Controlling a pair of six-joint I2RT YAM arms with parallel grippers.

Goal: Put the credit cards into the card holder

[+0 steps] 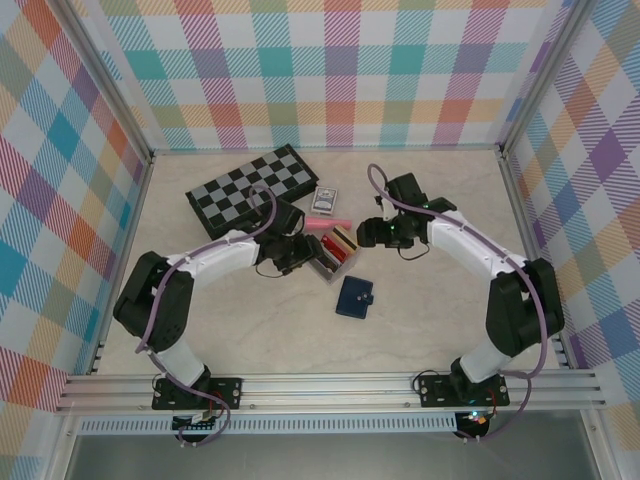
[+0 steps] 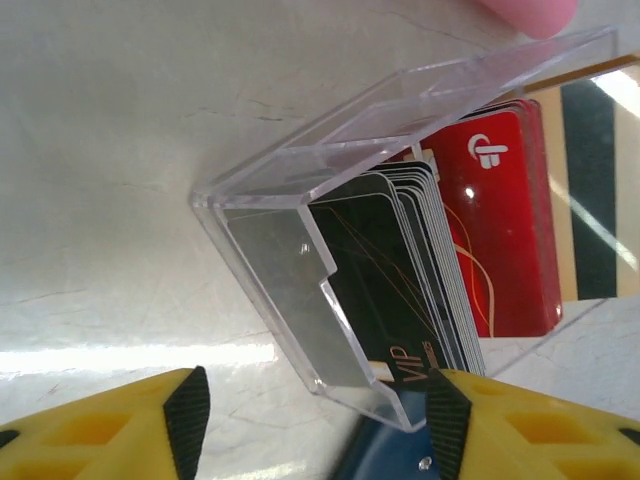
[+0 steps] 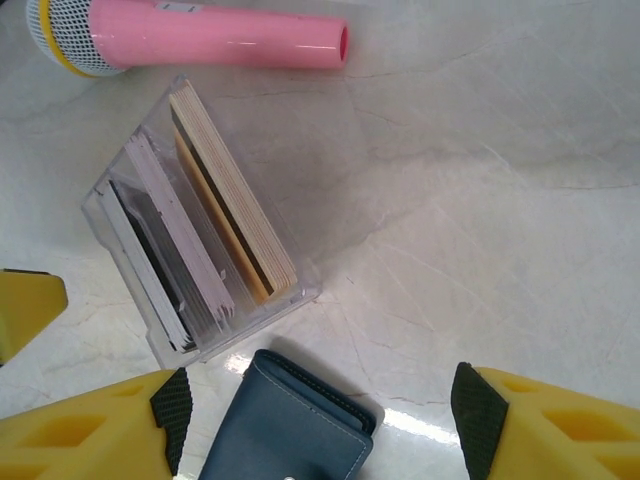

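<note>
Several credit cards (image 2: 500,220) stand on edge in a clear plastic box (image 2: 290,270): a black VIP card in front, a red one behind. From above, the cards (image 1: 340,246) are mid-table. The card holder (image 1: 354,297), a navy wallet, lies closed just in front of the box. My left gripper (image 2: 317,425) is open at the box's near corner, both pads still short of the cards. My right gripper (image 3: 322,415) hangs open over bare table, beside the cards (image 3: 190,250). Both grippers (image 1: 303,252) (image 1: 368,235) flank the box.
A pink toy microphone (image 3: 200,35) lies just behind the box. A folded checkerboard (image 1: 250,187) and a pack of playing cards (image 1: 325,200) sit further back. Checked walls close in the table on three sides, and an aluminium rail (image 1: 330,385) runs along the near edge.
</note>
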